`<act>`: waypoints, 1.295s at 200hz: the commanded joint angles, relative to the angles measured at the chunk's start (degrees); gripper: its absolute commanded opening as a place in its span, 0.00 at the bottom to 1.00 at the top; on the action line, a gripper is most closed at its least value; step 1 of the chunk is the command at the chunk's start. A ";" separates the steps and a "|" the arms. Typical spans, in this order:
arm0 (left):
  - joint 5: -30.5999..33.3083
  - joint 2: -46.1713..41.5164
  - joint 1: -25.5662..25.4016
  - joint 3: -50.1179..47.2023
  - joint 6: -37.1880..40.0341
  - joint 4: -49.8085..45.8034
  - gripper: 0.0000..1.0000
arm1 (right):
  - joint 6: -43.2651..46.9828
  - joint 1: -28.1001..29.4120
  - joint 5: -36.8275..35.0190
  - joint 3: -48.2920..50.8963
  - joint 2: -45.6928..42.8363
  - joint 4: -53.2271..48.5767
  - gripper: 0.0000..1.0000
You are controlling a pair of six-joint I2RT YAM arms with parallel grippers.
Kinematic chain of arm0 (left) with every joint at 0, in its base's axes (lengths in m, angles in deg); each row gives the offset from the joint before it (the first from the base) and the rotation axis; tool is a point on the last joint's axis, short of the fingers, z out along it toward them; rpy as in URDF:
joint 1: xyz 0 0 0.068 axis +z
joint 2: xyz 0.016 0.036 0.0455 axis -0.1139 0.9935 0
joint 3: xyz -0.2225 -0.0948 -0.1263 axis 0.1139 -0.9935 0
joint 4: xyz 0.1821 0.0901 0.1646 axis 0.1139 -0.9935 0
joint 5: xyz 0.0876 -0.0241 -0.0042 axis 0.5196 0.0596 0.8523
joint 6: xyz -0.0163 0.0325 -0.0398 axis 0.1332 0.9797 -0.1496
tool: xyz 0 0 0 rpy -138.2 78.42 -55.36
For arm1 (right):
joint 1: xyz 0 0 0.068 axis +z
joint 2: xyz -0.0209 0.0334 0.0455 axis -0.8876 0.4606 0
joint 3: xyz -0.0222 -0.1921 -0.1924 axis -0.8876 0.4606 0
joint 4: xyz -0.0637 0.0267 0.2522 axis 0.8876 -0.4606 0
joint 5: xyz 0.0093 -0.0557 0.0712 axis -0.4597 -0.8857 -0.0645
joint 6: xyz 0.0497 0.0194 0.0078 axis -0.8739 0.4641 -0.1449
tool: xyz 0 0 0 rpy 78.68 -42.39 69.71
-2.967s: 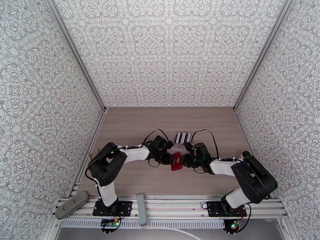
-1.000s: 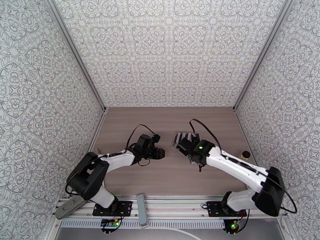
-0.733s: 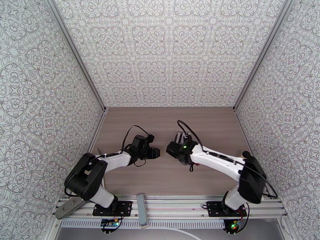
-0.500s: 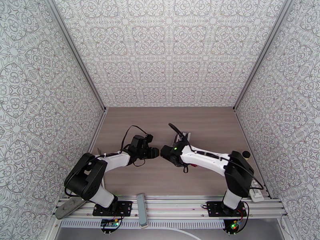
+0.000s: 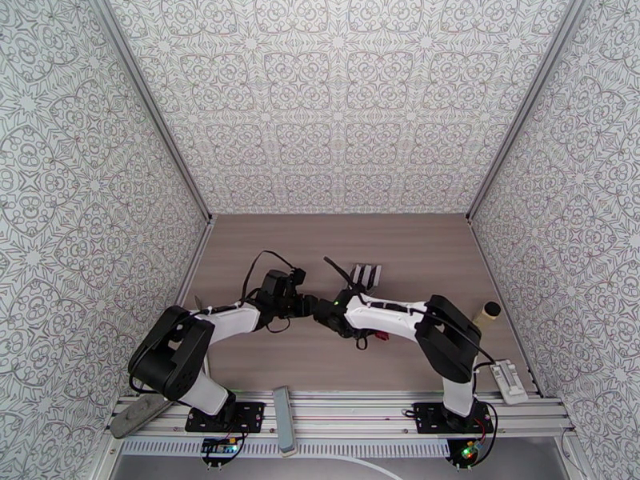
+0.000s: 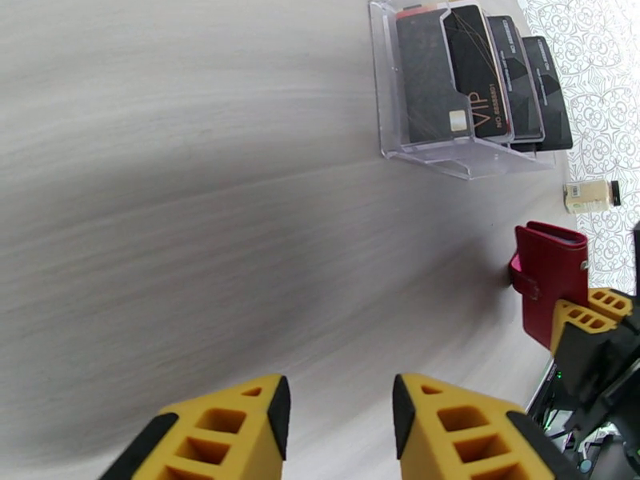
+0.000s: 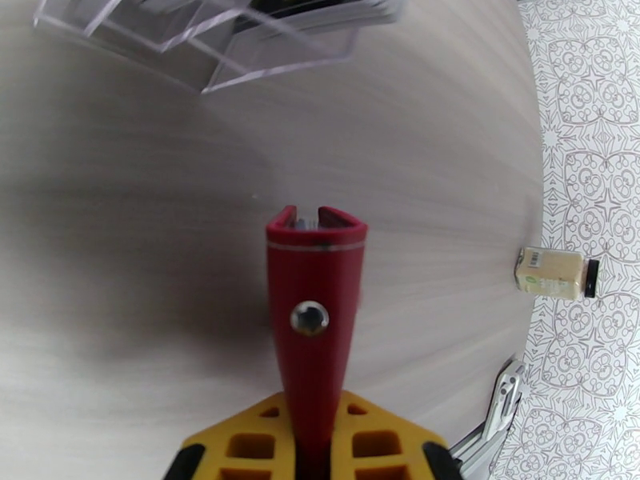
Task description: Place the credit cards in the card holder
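Card holder (image 7: 316,314) — red, leathery, folded slim — clamped in right jaws

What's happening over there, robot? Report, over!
Left gripper open, empty. Right gripper shut on red card holder. Credit cards standing in clear rack, none loaded yet. Small bottle lies off to the side, apart.
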 commanded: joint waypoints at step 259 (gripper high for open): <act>-2.20 2.76 0.39 1.00 0.15 -0.76 0.41 | 4.23 1.09 12.84 -0.40 4.75 16.02 0.35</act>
